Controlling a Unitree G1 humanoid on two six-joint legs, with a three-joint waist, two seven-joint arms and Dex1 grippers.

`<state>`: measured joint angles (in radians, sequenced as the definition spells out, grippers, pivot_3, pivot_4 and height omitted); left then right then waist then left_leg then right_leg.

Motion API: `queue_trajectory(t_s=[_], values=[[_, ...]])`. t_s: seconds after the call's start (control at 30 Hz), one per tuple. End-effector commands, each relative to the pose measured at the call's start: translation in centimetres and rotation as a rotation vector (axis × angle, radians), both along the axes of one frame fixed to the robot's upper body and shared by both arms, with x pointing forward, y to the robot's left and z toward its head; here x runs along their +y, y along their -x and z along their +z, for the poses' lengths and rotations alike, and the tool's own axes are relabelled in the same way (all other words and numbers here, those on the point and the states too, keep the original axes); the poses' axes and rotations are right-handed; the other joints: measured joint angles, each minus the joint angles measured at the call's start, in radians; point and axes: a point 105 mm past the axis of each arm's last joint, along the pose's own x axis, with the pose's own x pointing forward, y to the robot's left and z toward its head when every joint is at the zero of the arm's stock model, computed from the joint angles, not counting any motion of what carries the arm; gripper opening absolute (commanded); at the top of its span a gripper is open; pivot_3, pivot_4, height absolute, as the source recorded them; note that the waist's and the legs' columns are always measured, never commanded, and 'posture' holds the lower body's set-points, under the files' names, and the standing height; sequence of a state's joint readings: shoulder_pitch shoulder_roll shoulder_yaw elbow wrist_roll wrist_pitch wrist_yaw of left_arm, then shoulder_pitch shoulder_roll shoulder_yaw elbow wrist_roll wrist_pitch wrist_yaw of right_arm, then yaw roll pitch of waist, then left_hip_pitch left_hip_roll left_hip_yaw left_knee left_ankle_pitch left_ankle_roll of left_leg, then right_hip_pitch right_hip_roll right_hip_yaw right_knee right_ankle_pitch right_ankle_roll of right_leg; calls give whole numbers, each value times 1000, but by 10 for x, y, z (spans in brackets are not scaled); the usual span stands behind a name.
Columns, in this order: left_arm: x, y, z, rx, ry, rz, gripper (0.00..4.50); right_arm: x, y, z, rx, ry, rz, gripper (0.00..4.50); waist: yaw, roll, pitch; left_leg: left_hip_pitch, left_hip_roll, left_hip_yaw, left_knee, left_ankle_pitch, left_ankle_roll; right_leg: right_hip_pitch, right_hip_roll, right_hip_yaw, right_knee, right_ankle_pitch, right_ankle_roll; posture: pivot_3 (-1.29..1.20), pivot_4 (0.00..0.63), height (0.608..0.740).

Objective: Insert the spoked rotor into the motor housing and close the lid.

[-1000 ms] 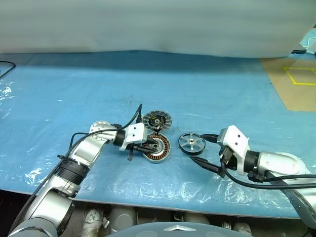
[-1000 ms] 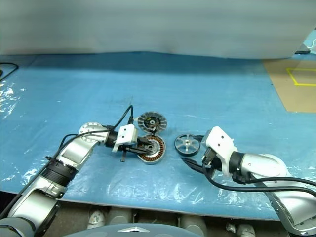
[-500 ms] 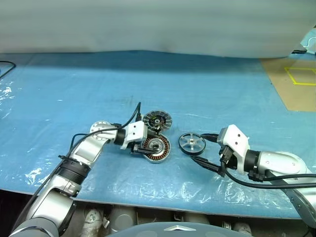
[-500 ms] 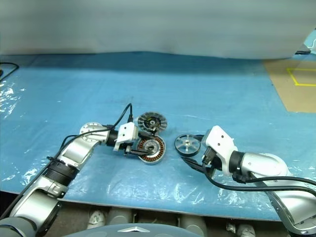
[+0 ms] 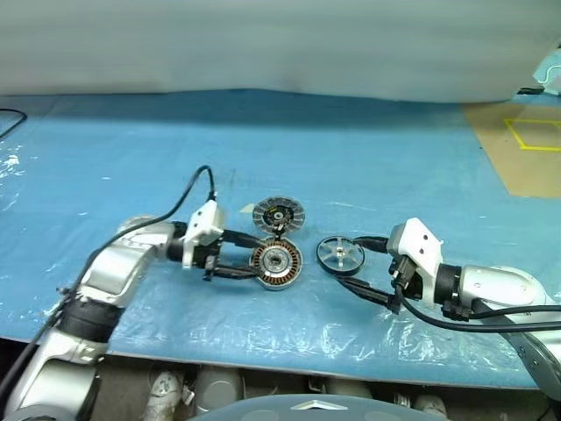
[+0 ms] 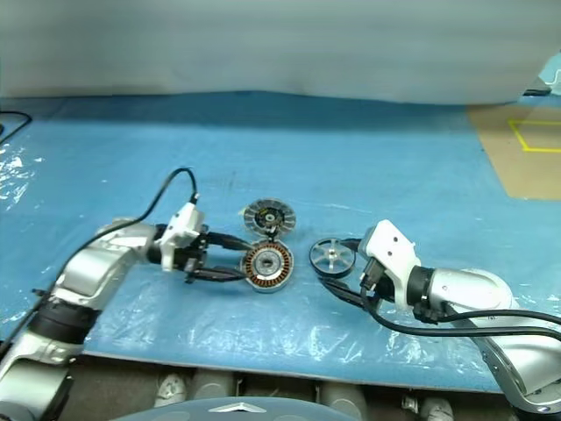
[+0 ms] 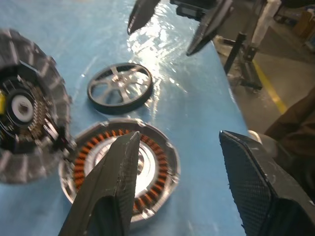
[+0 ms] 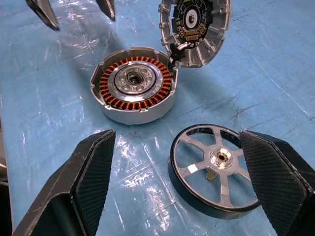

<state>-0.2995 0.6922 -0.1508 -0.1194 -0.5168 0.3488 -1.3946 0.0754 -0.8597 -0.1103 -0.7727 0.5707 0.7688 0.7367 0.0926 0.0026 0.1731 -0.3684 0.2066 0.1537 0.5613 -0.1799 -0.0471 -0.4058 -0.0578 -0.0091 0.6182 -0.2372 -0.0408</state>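
Spoked rotor [image 8: 216, 169]: small wheel, black outer rim, shiny silver spokes round a central hub; lies flat on the blue plastic-covered counter [image 5: 368, 167], between the right gripper's fingers but not touched.
Motor housing [image 5: 276, 264]: round, ring of copper-brown windings round a silver hub; flat on the counter, just left of the rotor.
Lid [image 5: 278, 214]: grey ribbed disc with a black centre, just behind the housing, its edge meeting the housing's rim.
Left gripper [image 5: 235, 254]: fingers apart, empty, tips just beside the housing's left edge.
Right gripper [image 5: 361, 266]: fingers spread wide, holding nothing.
Change: a second ago the left fingers lay over the housing's hub; now the arm has drawn back to the left, clear of it. Rotor, housing, lid and right gripper are unmoved.
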Motion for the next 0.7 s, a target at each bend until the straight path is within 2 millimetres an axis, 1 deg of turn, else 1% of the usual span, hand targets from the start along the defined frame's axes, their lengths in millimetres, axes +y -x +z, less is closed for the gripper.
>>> queue_trajectory(t_s=[0.03, 0.13, 0.2, 0.23, 0.27, 0.33, 0.37, 0.47, 0.57, 0.63, 0.7], values=[[12, 3, 2, 16, 0, 44, 2688, 8, -3, 11, -36, -22, 61, 4160, 1, 0, 0, 0, 0, 0, 0, 0, 0, 0, 0, 0, 0, 0, 0, 0, 150, 740], [25, -17, -1, -22, 12, 209, 2737, 17, -12, 7, -25, -36, 99, 3561, 3, 0, 0, 0, 0, 0, 1, 0, 0, 1, 0, 0, 0, -1, 2, 0, 150, 740], [31, -24, -3, -34, 20, 280, 2737, 22, -16, 6, -15, -53, 120, 2877, 3, 0, 0, 0, 0, 0, 1, 0, 0, 1, 0, 0, 0, -1, 1, 0, 150, 740], [33, -26, -5, -32, 14, 299, 2737, 23, -19, 5, -14, -57, 125, 2459, 3, 0, 0, 0, 0, 0, 1, 0, 0, 1, 0, 0, 0, 0, 0, 0, 150, 740], [35, -23, -10, -34, -6, 301, 2737, 26, -23, 3, -16, -56, 131, 2151, 2, 0, 0, 0, 0, 0, 1, 0, 0, 1, 0, 0, 0, 0, 0, 0, 150, 740], [36, -15, -18, -38, -39, 290, 2737, 35, -30, 0, -10, -67, 150, 1370, -4, 0, 0, -1, 0, 0, 1, 0, 0, 1, 0, 0, 0, 0, 0, 0, 150, 740], [34, -12, -19, -29, -27, 293, 2737, 43, -34, -4, -1, -74, 166, 1064, -7, 0, 0, -1, 0, 0, 1, 0, 0, 0, 0, 0, -1, 0, 0, 0, 150, 740], [29, -9, -16, -19, 12, 317, 2737, 61, -44, -11, 8, -77, 203, 1064, -19, 0, 0, -2, 1, -1, 0, 0, 0, -1, 1, -1, 0, -1, -1, 0, 150, 740], [26, -8, -16, -23, 14, 325, 2737, 76, -47, -15, 20, -83, 269, 1064, -19, 0, 0, -3, 1, -1, 0, 0, 0, -1, 1, -2, 1, -1, -1, 0, 150, 740], [25, -7, -16, -18, 15, 325, 2737, 83, -48, -20, 44, -86, 299, 1064, -20, 0, 0, -2, 0, -1, 1, 0, 0, 0, 0, -1, 2, -1, -1, 0, 150, 740], [24, -6, -16, -14, 15, 322, 2737, 87, -51, -29, 63, -70, 316, 1064, -22, -1, 0, -2, 0, -1, 2, 0, 0, 0, 0, -1, 2, -1, -1, 0, 150, 740]])
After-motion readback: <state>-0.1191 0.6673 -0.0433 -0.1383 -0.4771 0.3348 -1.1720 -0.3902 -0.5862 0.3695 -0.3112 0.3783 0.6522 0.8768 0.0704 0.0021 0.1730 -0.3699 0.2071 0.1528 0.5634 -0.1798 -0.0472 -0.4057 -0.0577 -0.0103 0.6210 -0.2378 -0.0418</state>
